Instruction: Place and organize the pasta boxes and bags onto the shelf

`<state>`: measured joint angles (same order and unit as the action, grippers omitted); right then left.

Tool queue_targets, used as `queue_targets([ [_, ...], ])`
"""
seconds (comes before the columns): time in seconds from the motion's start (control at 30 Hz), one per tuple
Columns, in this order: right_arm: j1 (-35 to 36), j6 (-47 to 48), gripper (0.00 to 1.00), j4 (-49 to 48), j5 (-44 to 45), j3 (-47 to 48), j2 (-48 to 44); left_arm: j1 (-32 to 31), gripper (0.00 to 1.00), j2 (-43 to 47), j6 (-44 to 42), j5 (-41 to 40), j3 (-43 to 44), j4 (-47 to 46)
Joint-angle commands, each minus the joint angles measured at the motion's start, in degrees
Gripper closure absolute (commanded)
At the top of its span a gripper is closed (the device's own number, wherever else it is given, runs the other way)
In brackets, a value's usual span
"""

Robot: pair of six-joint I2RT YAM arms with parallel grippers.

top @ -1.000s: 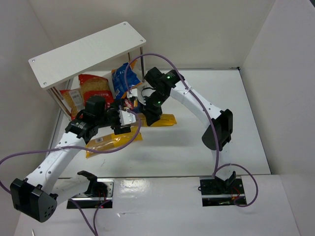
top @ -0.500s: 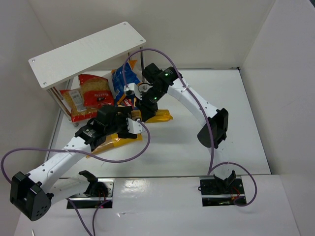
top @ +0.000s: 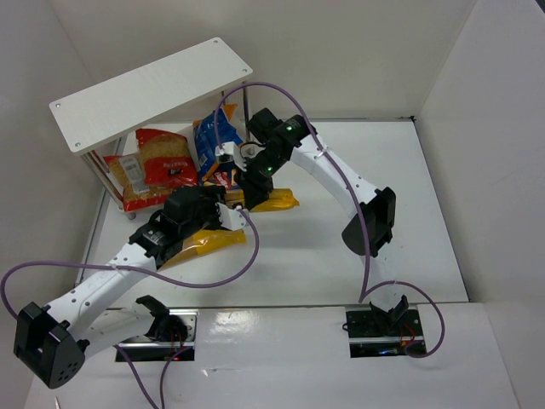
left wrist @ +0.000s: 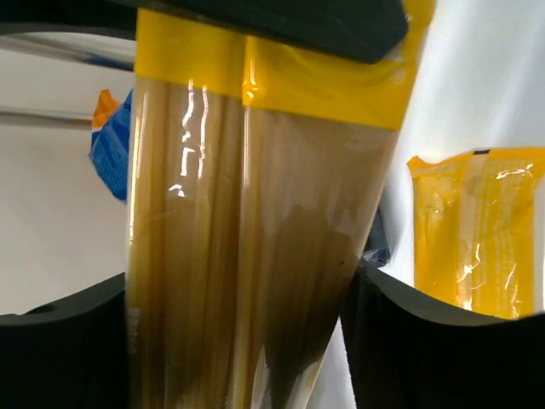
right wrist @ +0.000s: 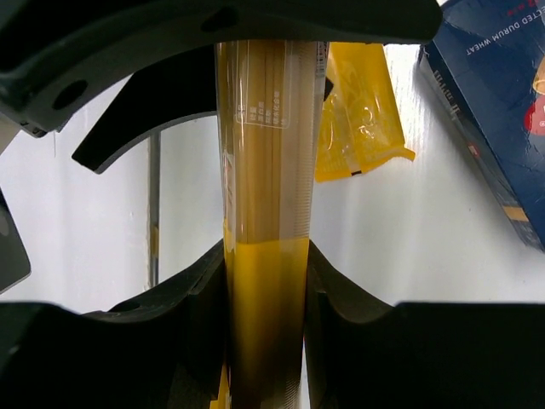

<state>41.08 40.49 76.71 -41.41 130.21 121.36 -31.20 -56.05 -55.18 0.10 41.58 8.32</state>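
Observation:
A long yellow spaghetti pack (top: 200, 245) lies on the table, and my left gripper (top: 230, 216) is closing on its near end. In the left wrist view the pack (left wrist: 247, 213) fills the gap, both black fingers (left wrist: 426, 341) against its sides. My right gripper (top: 247, 194) is shut on a second yellow spaghetti pack (top: 278, 201), which stands clamped between its fingers (right wrist: 266, 264). The white shelf (top: 149, 94) stands at the far left. Under it sit red bags (top: 163, 162) and a blue bag (top: 209, 141). A dark-blue box (right wrist: 494, 111) lies beside the right gripper.
Thin metal shelf legs (top: 115, 183) stand close to the red bags. Purple cables (top: 247, 247) loop over both arms. White walls enclose the table on the left, back and right. Another yellow pack (left wrist: 477, 230) lies right of the left gripper.
My left arm has shifted slightly over the near spaghetti pack, and its jaws are closing on it. The right arm shifted slightly left, still holding its pack.

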Motion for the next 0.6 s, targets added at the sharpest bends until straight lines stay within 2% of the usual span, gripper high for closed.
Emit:
queue_targets([
  [0.0, -0.3, -0.1, 1.00, -2.3, -6.8, 2.3, -4.1, -0.4, 0.41, 0.5, 0.5, -2.8, 0.2, -3.9],
  [0.03, -0.3, -0.1, 1.00, -2.3, -6.8, 2.3, -4.1, -0.4, 0.55, 0.5, 0.5, -2.8, 0.3, -3.9],
  [0.07, -0.3, -0.1, 1.00, -2.3, -6.8, 2.3, -4.1, -0.4, 0.80, 0.5, 0.5, -2.3, 0.9, -3.9],
  [0.1, -0.3, -0.1, 1.00, -2.3, -6.8, 2.3, -4.6, -0.4, 1.00, -0.1, 1.6, -2.3, 1.0, -4.5],
  [0.3, -0.3, 0.5, 1.00, -2.3, -7.3, 1.1, -5.2, -2.2, 1.00, -1.3, 6.1, -6.9, -0.3, -10.3],
  [0.57, -0.3, -1.2, 1.00, -2.3, -6.1, 3.9, -5.0, -2.2, 1.00, 0.4, 13.9, -6.9, -0.8, -12.0],
])
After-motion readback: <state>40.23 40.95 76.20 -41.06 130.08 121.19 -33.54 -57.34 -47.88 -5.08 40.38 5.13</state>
